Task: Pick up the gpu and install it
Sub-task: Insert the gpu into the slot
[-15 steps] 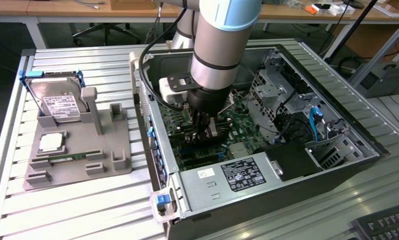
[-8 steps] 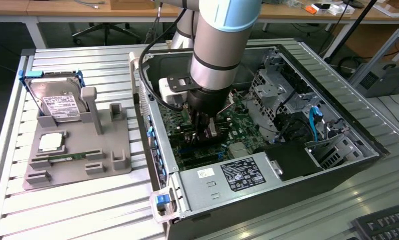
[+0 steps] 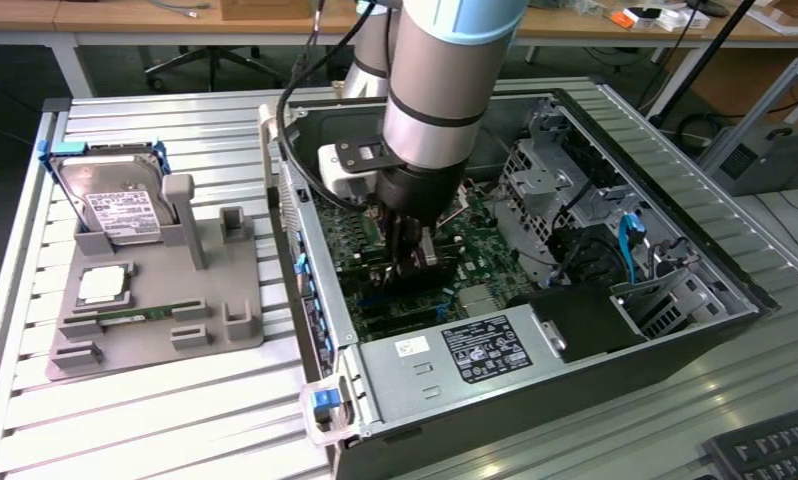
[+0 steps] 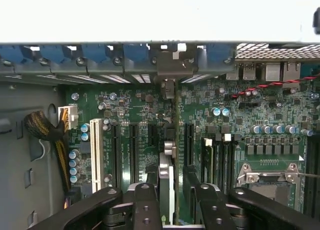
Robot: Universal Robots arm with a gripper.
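The open black-and-grey metal computer case (image 3: 666, 250) lies on its side on the ribbed silver table (image 3: 159, 420), with the grey-and-blue robot arm (image 3: 439, 90) reaching down into it. On the exterior view's left stands a grey plastic parts holder (image 3: 172, 300) carrying a boxy silver hard drive (image 3: 116, 210). Inside the case, the green motherboard (image 4: 240, 125) shows its rows of black expansion slots. The thin dark gpu (image 4: 172, 155) stands on edge in one of those slots, its silvery bracket (image 4: 170, 64) against the rear wall of the case. The black gripper (image 4: 172, 202) straddles the card's top edge, its fingers (image 4: 207, 200) set narrowly either side; whether they press it I cannot tell. The installing step looks close to finished. Next, the card's seating wants checking.
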